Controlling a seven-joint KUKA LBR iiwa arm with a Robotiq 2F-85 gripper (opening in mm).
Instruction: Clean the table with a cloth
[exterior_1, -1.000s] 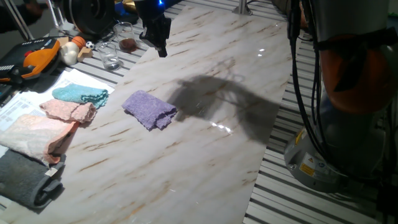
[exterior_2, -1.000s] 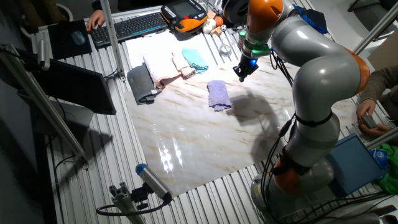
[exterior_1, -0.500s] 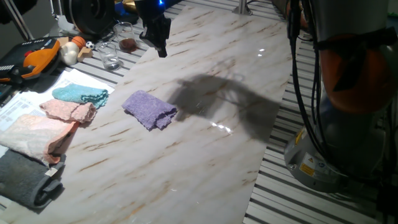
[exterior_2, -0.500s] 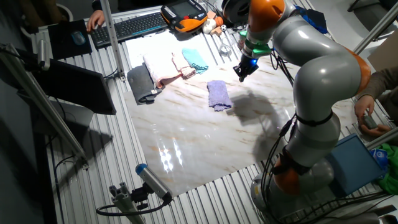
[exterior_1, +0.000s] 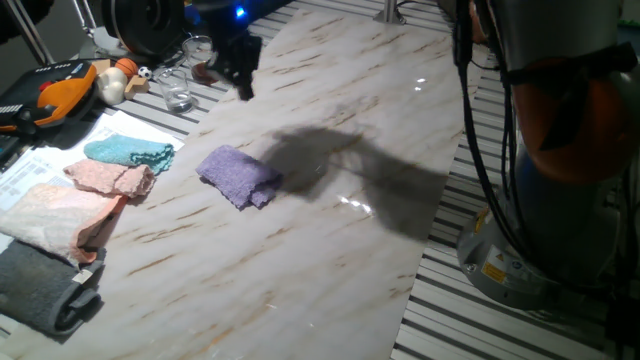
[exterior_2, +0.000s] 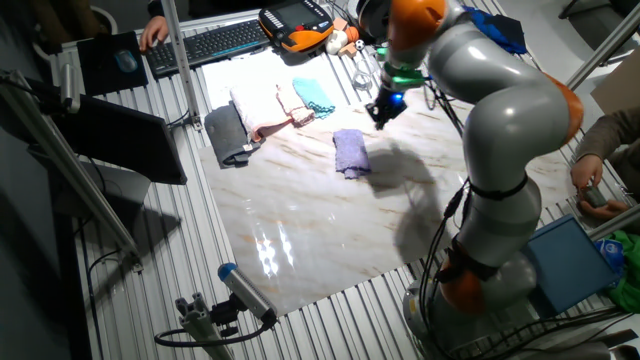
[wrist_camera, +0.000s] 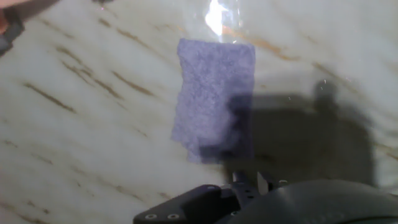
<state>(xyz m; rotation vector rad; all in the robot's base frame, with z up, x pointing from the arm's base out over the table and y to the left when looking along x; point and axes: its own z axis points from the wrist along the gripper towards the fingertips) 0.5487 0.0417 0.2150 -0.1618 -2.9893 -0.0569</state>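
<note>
The purple cloth lies flat on the white table, near its middle, with nothing touching it. The gripper hangs in the air above the table's far side, apart from the cloth; it is blurred, and I cannot tell whether the jaws are apart or together. A teal cloth and a pink cloth lie just beside the table's left edge.
</note>
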